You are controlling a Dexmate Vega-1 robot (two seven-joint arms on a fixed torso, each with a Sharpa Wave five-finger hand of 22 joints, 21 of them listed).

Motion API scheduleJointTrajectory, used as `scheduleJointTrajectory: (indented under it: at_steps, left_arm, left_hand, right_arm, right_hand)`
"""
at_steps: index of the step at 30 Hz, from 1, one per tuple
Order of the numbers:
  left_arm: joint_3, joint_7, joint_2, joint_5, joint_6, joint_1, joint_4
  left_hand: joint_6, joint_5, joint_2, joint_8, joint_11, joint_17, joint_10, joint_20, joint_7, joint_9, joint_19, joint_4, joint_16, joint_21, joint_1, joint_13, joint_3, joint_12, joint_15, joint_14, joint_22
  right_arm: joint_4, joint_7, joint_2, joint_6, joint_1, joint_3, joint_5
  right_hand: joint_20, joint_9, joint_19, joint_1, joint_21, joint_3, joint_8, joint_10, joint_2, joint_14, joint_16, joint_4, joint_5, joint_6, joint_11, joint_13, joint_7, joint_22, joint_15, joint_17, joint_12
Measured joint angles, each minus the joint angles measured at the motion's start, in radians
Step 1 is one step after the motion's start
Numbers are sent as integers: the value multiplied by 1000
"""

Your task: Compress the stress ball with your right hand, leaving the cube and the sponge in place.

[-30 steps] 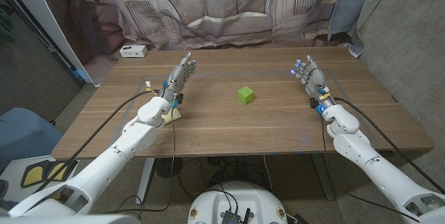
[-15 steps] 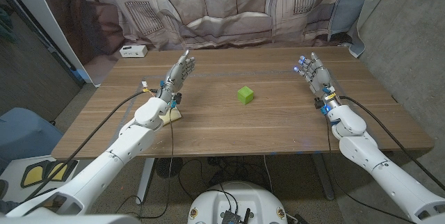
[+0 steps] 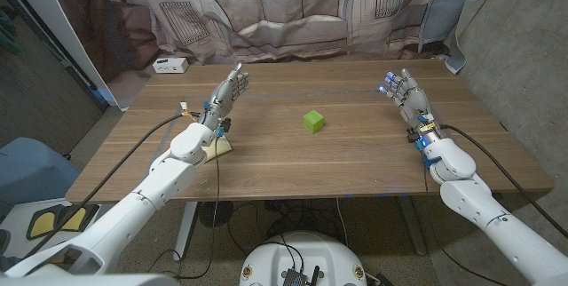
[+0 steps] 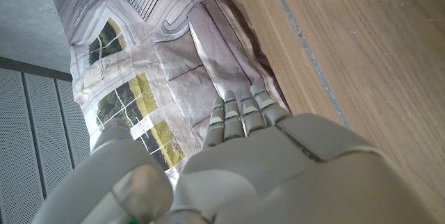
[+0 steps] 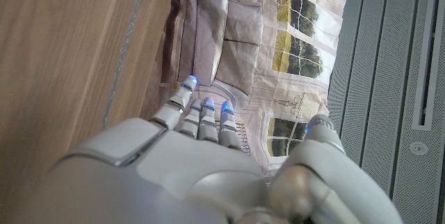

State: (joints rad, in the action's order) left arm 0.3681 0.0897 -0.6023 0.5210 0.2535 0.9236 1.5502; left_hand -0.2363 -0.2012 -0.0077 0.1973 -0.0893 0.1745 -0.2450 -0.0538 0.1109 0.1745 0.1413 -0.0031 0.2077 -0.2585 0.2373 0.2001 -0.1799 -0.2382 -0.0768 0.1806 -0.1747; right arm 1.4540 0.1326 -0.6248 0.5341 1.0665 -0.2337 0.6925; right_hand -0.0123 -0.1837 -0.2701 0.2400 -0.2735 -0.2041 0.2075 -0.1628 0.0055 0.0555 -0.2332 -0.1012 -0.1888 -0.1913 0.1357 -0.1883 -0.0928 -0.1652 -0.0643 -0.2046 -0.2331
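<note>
The green cube [image 3: 312,122] sits on the wooden bench [image 3: 346,166] near its middle, with bare wood all round it and well apart from both hands.

The left hand [image 3: 227,96] stands over the left part of the bench, fingers straight and close together, pointing toward the far edge, holding nothing. In the left wrist view its fingers [image 4: 240,116] reach along the bench toward the printed sofa backdrop [image 4: 160,78] behind the far edge.

Just near of the left wrist, beside the left arm, a pale yellowish block [image 3: 219,147] lies on the bench; it looks like the sponge, partly covered by the arm. It lies well in from the near-left edge.

The right hand [image 3: 407,97] is raised over the right part of the bench, fingers slightly apart and extended, blue lights at the fingertips, gripping nothing. The right wrist view shows the same fingertips [image 5: 201,109] aimed past the far edge at the backdrop.

A small white box [image 3: 169,65] rests at the far-left corner of the bench, close to the edge.

I cannot tell where the stress ball is.
</note>
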Motion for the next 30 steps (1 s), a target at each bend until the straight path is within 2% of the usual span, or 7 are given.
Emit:
scheduleJointTrajectory:
  at_steps: [3, 12, 24, 30]
  left_arm:
    - [2, -2, 2, 0, 2, -2, -2]
    - [5, -13, 10, 2, 16, -2, -9]
    - [7, -11, 12, -1, 23, 4, -2]
    - [7, -7, 10, -6, 23, 8, 9]
  left_hand:
    - [-5, 0, 0, 0, 2, 0, -6, -1, -2, 4, -1, 0, 0, 0, 0, 0, 0, -2, 0, 0, 0]
    - [-9, 0, 0, 0, 2, 0, -12, -4, -5, 5, -4, 0, 0, 7, 0, 0, 0, -8, 0, 0, 0]
    - [-20, 0, 5, 0, 3, 0, -22, -4, -2, 5, -4, 0, 0, 11, 5, 0, 0, -8, 0, 11, 0]
    - [-27, 0, 5, 8, 5, 0, -30, -4, 2, 5, -4, -4, 0, 11, 5, 0, 4, -8, 4, 25, 0]
  right_arm:
    - [14, -4, -8, 5, 17, 8, 0]
    - [47, -20, -24, 18, 62, 29, 0]
    - [97, -38, -50, 31, 134, 68, -1]
    - [115, -45, -58, 41, 164, 86, -2]
  right_hand:
    - [5, 0, -5, 0, 0, 0, 0, -5, 0, 0, 0, 0, 0, 0, 5, 0, 0, 0, 0, 0, 0]
    - [0, 0, -10, 0, 3, 0, 0, -11, 0, 5, 0, 0, 0, -9, 0, -2, 2, 0, -5, 0, 0]
    - [2, 0, -23, 0, 4, 4, 0, -18, 0, 14, 0, -4, 0, -13, 7, -5, -2, 0, -3, 0, 0]
    - [2, 0, -23, 0, 4, 4, 0, -23, 0, 18, -4, -4, 0, -13, 2, -5, -2, 0, -7, 0, 0]
